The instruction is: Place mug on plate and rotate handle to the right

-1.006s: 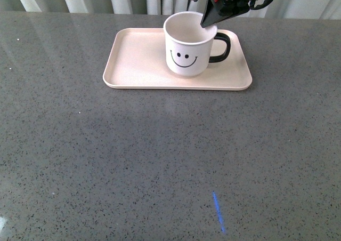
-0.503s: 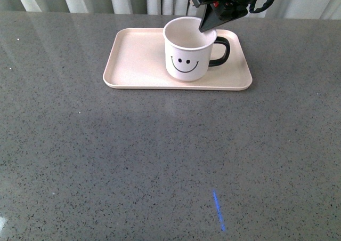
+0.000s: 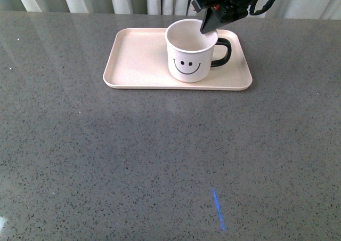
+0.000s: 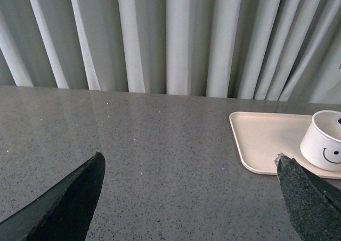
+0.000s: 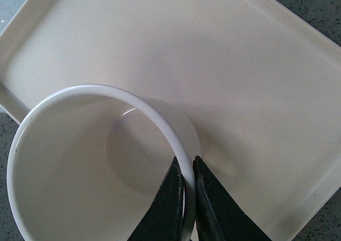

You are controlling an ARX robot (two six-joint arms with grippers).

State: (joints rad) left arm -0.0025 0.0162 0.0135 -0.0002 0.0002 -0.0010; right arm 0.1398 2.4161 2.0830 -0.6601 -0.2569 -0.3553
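**Right gripper point(image 3: 208, 29) pinches the mug point(image 3: 187, 57) rim, mug on the plate point(image 3: 138, 59)**

The right gripper reaches down from above with its two black fingers closed on the mug's wall. In the right wrist view the gripper point(image 5: 187, 169) has one finger inside the cup and one outside, and the thin white rim is squeezed between them. The grip is on the far right part of the rim, just above the handle point(image 3: 224, 51).

Below the fingers the mug stands upright. Its smiley face is turned toward the robot and the black handle sticks out to the right. The mug sits on the right half of the plate, whose floor is bare to the left of the mug. The plate lies flat on the grey speckled table point(image 3: 160, 155), near the far edge. On the near side of the table, well away from the gripper, there is a short blue streak point(image 3: 219, 211).

The left gripper point(image 4: 189, 161) hangs over bare tabletop, its two dark fingers spread wide with nothing between them. The plate and mug lie beyond its right-hand finger, and pale pleated curtains point(image 4: 170, 38) hang behind the table.
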